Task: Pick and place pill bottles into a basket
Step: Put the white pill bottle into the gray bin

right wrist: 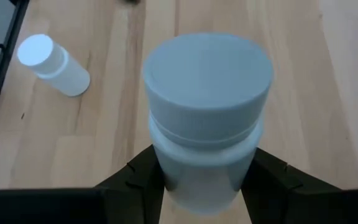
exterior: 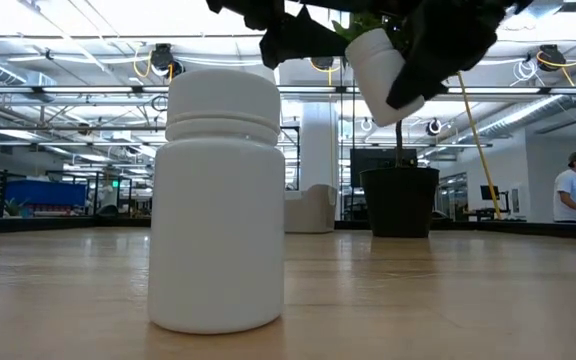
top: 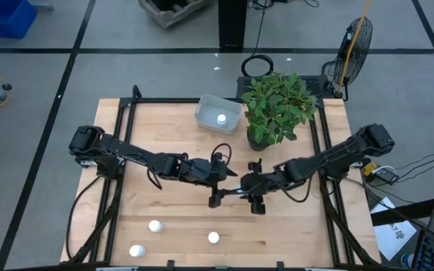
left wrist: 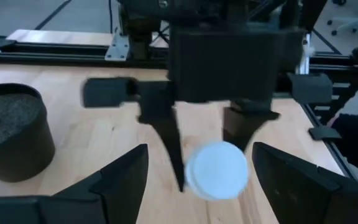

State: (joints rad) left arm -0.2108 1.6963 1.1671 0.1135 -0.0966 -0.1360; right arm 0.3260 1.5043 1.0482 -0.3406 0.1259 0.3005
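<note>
the two grippers meet over the middle of the wooden table [top: 164, 150]. the right gripper [top: 241, 188] is clamped on a pill bottle [right wrist: 204, 118], its fingers [right wrist: 272, 180] pressing both sides of the white body, cap facing the left arm. in the low view this held bottle hangs tilted above the table. the left gripper [top: 218, 179] sits just beside it with its fingers [left wrist: 129, 180] spread apart and touching nothing (the bottle's cap shows between them in its wrist view). one bottle [top: 221, 118] stands in the basket [top: 206, 108], beside the potted plant [top: 277, 109]. three more bottles [top: 154, 226] stand near the table's front edge.
</note>
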